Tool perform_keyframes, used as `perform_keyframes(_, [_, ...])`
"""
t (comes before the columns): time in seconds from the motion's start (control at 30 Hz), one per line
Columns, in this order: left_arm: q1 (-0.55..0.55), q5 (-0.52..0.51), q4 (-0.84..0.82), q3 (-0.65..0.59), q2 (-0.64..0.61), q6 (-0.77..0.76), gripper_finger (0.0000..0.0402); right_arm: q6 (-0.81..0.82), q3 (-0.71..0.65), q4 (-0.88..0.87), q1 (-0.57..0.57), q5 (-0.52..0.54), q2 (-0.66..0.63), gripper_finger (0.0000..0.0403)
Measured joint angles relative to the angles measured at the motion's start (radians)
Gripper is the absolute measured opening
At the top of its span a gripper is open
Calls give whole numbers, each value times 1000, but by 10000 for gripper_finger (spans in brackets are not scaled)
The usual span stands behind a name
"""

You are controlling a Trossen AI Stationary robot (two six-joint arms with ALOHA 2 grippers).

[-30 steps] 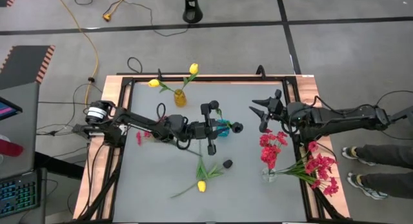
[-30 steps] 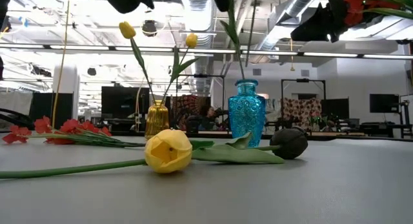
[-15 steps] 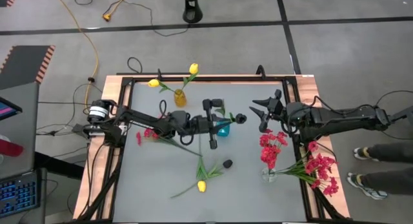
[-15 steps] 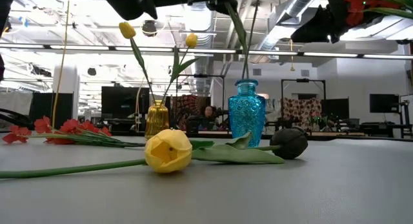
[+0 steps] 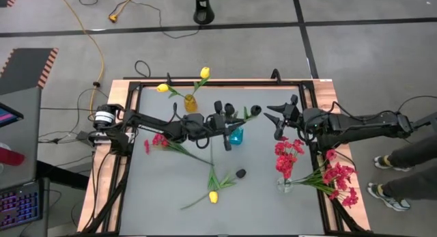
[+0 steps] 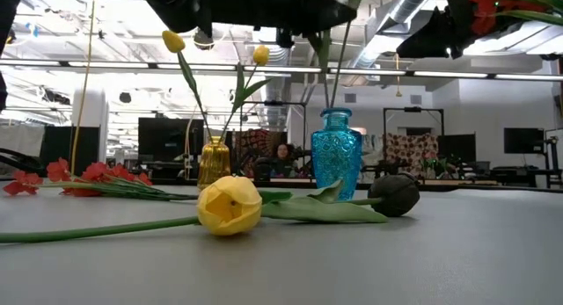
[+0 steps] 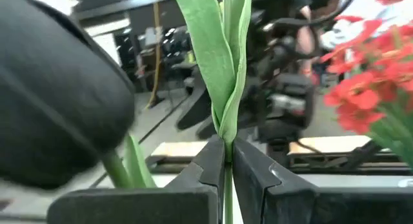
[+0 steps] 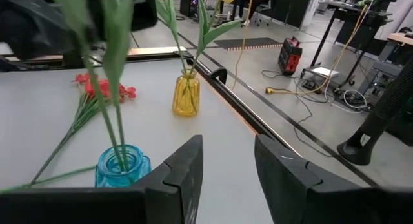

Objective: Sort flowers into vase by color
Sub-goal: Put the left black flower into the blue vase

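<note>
A blue vase (image 5: 235,136) stands mid-table, also in the low view (image 6: 335,156). My left gripper (image 5: 227,123) hovers over it, shut on a black tulip's green stem (image 7: 226,130). The tulip's head (image 5: 256,109) points toward the right arm. The stem's lower end runs down into the vase mouth (image 6: 331,94). Another black tulip head (image 7: 58,88) shows close by. A yellow vase (image 5: 190,104) holds two yellow tulips. My right gripper (image 5: 274,118) is open and empty, right of the blue vase. My left gripper pinches the tulip's stem (image 7: 226,146) between its two fingers, just below where the long leaves wrap it. The fingers lie across the stem. The stem stands nearly upright above the blue vase, its lower end inside the vase.
A red spray (image 5: 162,142) lies on the table left of the blue vase. A yellow tulip (image 5: 213,196) and a black tulip (image 5: 240,173) lie near the front. A clear vase (image 5: 283,181) holds red blossoms; more red sprays (image 5: 339,180) lie at the right edge.
My left gripper has gone toward the table's far edge, staying shut on the stem. The black tulip's head has swung with it, from right of the vase toward the far side. The stem's lower end has come down into the blue vase.
</note>
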Motion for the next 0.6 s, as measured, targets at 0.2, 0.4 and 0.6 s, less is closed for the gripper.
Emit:
perform_keyframes(0.2, [0,-49,-15,0,0,-15,13,0,0,0,0,0,0,166])
perform_keyframes(0.4, [0,-93,-16,0,0,-18,15,0,0,0,0,0,0,166])
perform_keyframes(0.6, [0,-132,-33,0,0,-44,59,0,0,0,0,0,0,166])
